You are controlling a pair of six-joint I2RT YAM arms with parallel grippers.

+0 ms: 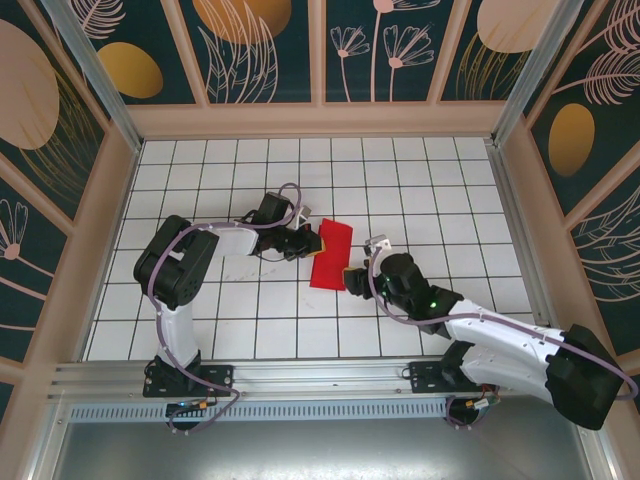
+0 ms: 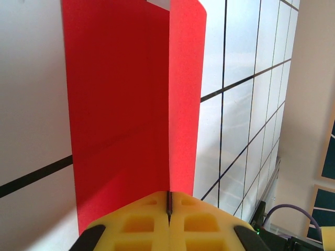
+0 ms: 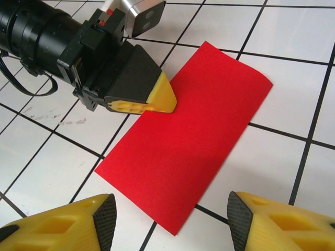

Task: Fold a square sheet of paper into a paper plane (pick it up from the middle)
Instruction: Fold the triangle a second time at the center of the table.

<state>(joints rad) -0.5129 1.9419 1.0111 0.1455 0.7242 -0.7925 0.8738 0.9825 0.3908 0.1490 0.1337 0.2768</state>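
Near the middle of the white tiled table [image 1: 200, 170] I see the square sheet of paper [image 1: 330, 255], folded into a long red rectangle and lying flat across the grid lines. My left gripper [image 1: 308, 243] reaches in from the left with its yellow fingers pressed tight together, tips touching the sheet's long left edge. Through the left wrist camera the closed fingers [image 2: 141, 225] meet right at a line running up the paper [image 2: 120, 104]; I cannot tell whether a layer is pinched between them. My right gripper [image 3: 170, 209] hangs with its jaws wide apart, just off the paper's right long edge, by the near corner, touching nothing.
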